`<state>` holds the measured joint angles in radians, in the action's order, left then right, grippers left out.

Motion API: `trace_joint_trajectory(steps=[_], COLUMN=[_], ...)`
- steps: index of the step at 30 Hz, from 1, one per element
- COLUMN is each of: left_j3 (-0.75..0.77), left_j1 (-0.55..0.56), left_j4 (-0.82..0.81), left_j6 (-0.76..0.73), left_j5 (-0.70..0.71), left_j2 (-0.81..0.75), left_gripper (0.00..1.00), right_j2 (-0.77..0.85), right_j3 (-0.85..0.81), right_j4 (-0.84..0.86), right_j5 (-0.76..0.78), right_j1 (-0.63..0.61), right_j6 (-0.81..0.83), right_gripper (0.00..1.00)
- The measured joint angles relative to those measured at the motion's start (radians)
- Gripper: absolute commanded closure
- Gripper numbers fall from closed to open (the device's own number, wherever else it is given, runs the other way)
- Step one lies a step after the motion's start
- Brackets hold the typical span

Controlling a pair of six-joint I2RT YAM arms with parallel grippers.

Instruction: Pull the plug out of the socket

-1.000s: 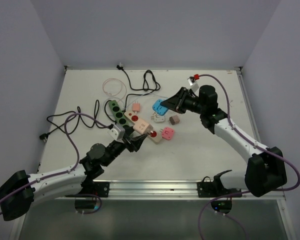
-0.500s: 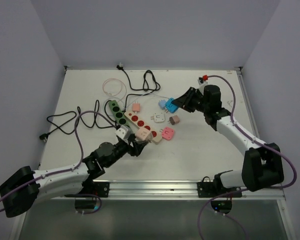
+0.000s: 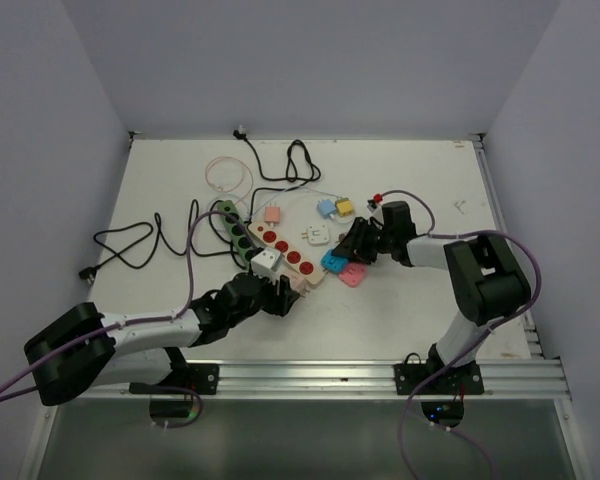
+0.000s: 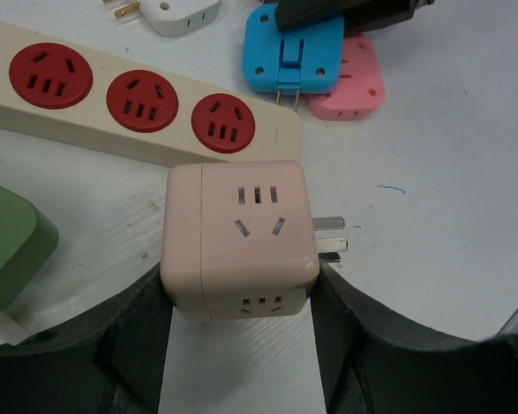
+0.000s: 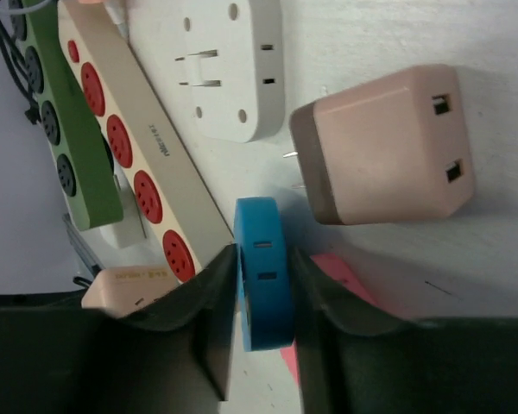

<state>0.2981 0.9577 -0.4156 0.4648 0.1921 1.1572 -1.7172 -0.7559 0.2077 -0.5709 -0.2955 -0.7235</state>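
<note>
A beige power strip (image 3: 283,247) with red sockets lies mid-table; it also shows in the left wrist view (image 4: 138,108). My left gripper (image 3: 280,293) (image 4: 240,274) is shut on a pink cube plug (image 4: 240,237) just off the strip's near end. The plug's metal prongs (image 4: 330,235) are bare and point right over the table. My right gripper (image 3: 348,252) (image 5: 263,259) is opening to let go of a flat blue plug (image 5: 263,289) (image 3: 333,262). That plug is low at the table, beside a flat pink plug (image 3: 354,275).
A green power strip (image 3: 235,228) lies behind the beige one. A white adapter (image 3: 315,236), a brown-pink charger (image 5: 380,147), and small pink (image 3: 272,214), light blue (image 3: 326,207) and yellow (image 3: 344,206) plugs lie around. Black cables (image 3: 140,240) sprawl at left and back.
My right gripper has carried the blue plug from the air at back right down to the table beside the flat pink plug. My left gripper has lowered the pink cube.
</note>
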Motion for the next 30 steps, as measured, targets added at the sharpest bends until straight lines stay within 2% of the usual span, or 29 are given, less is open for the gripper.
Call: trace_joint_trajectory(steps=[2, 3, 5, 6, 8, 12, 18, 22, 26, 30], left_j3=[0.021, 0.03, 0.043, 0.05, 0.06, 0.074, 0.122, 0.172, 0.27, 0.436], left_j1=[0.0, 0.0, 0.0, 0.0, 0.0, 0.0, 0.0, 0.0, -0.003, -0.029], left_j4=[0.028, 0.046, 0.076, 0.095, 0.124, 0.175, 0.233, 0.293, 0.419, 0.595], left_j6=[0.014, 0.019, 0.031, 0.035, 0.043, 0.052, 0.069, 0.076, 0.078, 0.076], left_j5=[0.006, 0.011, 0.022, 0.025, 0.026, 0.028, 0.033, 0.034, 0.046, 0.097], left_j2=[0.011, 0.011, 0.011, 0.011, 0.011, 0.011, 0.007, -0.004, -0.034, -0.09], left_gripper=[0.82, 0.71, 0.61, 0.52, 0.45, 0.22, 0.01, 0.0, 0.0, 0.0], right_j2=[-0.01, -0.008, 0.01, 0.031, 0.075, 0.197, 0.404, 0.558, 0.717, 0.874], right_j3=[0.009, 0.012, 0.011, 0.011, 0.011, 0.006, -0.064, -0.15, -0.246, -0.325], right_j4=[-0.002, -0.013, -0.019, -0.033, -0.073, -0.169, -0.36, -0.49, -0.605, -0.692], right_j5=[0.008, 0.021, 0.033, 0.055, 0.087, 0.169, 0.334, 0.477, 0.628, 0.766], right_j1=[0.0, 0.0, 0.0, -0.001, -0.001, 0.0, 0.0, 0.0, 0.0, 0.0], right_j6=[0.012, 0.021, 0.03, 0.042, 0.061, 0.098, 0.153, 0.187, 0.226, 0.273], right_gripper=[0.44, 0.34, 0.28, 0.24, 0.21, 0.16, 0.1, 0.01, 0.01, 0.01])
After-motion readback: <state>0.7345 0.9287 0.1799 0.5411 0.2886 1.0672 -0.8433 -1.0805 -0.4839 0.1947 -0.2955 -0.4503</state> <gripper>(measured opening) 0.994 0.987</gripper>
